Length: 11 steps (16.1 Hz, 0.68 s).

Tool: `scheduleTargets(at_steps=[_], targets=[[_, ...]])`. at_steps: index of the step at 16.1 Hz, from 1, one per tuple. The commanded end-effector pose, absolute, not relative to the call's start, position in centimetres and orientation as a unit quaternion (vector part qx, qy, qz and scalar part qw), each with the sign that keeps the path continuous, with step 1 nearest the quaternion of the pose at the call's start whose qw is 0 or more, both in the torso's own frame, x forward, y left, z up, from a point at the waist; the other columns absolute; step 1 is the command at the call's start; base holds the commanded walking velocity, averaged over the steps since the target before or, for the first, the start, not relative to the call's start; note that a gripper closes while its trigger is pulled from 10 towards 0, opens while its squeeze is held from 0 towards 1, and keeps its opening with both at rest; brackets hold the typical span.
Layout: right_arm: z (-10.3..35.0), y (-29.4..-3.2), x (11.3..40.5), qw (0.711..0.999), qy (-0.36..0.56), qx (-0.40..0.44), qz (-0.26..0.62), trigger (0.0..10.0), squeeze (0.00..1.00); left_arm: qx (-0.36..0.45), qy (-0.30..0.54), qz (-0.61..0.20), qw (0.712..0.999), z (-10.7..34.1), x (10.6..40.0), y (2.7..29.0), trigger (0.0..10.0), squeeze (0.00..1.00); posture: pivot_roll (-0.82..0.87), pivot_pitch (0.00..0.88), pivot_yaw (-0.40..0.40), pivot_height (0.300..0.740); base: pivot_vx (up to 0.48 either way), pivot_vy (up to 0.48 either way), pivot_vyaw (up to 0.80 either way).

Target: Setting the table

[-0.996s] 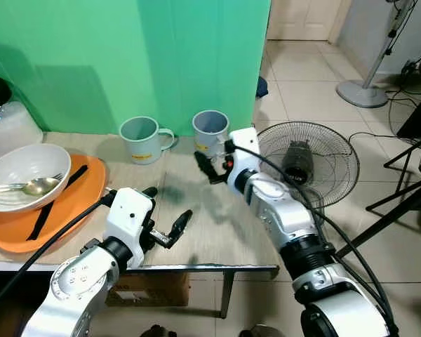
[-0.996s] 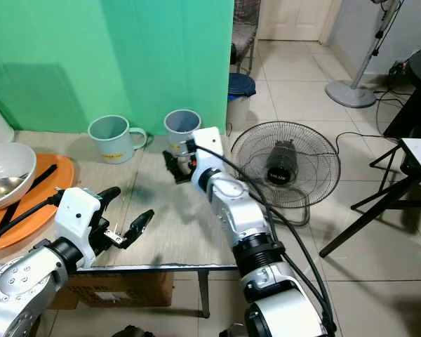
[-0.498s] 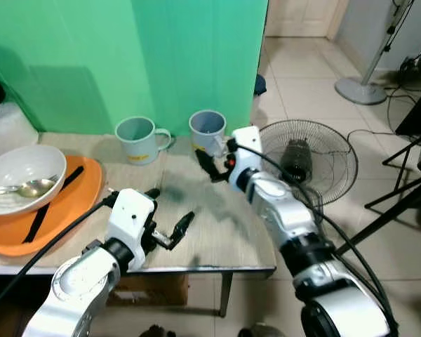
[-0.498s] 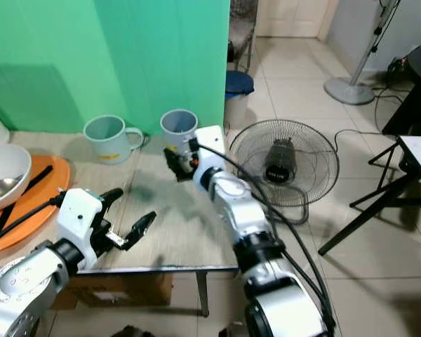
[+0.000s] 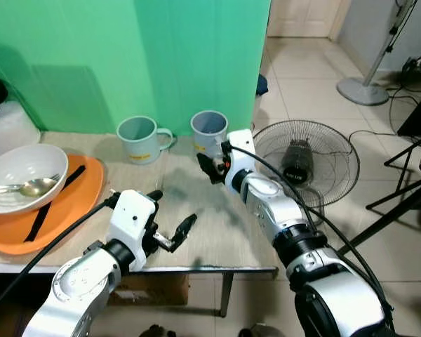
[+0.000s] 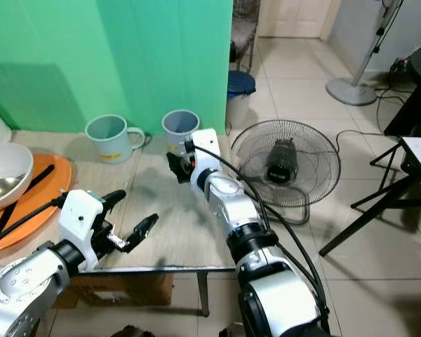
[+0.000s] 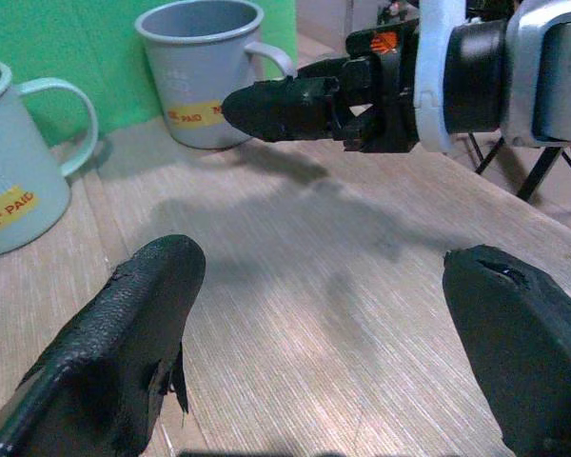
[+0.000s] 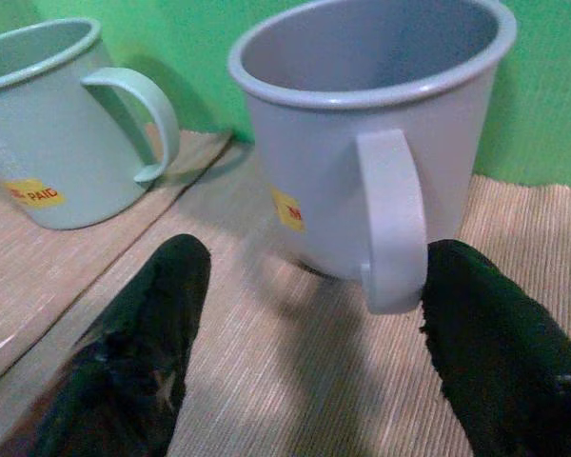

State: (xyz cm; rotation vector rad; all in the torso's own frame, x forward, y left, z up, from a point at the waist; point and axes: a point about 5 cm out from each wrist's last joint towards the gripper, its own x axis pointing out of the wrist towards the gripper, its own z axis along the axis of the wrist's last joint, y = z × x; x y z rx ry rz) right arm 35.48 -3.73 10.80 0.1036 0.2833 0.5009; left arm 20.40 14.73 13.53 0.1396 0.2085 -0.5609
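Reaching toward the grey mug (image 8: 371, 143) at the bench's (image 5: 217, 232) back edge, the right gripper (image 8: 305, 314) is spread wide, empty; the left gripper (image 5: 170, 217) is held open near the front edge.

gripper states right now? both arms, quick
Left gripper: open, holding nothing, over the table.
Right gripper: open, empty, fingers either side of the grey mug handle, not touching.

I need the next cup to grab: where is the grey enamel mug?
The grey enamel mug stands at the table's far edge against the green backdrop, right of the pale green mug, just ahead of the right gripper.
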Motion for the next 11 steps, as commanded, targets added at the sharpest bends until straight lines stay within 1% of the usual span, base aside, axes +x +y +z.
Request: scheduleTargets(at_steps=[1, 3, 11], targets=[[11.64, -3.44, 35.88, 0.958, 0.125, 0.064, 0.249, 0.0, 0.00, 0.071, 0.098, -0.286, 0.950, 13.90, 20.24, 14.46, 10.0, 0.00, -0.06, 0.050, 0.021, 0.740, 0.000, 0.000, 0.00], [11.74, -3.28, 35.98, 0.958, 0.124, 0.063, 0.251, 0.0, 0.00, 0.057, 0.089, -0.295, 0.950, 14.24, 20.21, 14.29, 10.0, 0.00, -0.06, 0.050, 0.022, 0.740, 0.000, 0.000, 0.00], [11.28, -3.46, 36.03, 0.959, 0.127, 0.055, 0.249, 0.0, 0.00, 0.053, 0.078, -0.303, 0.948, 14.60, 20.29, 14.12, 10.0, 0.00, -0.06, 0.047, 0.025, 0.740, 0.000, 0.000, 0.00]])
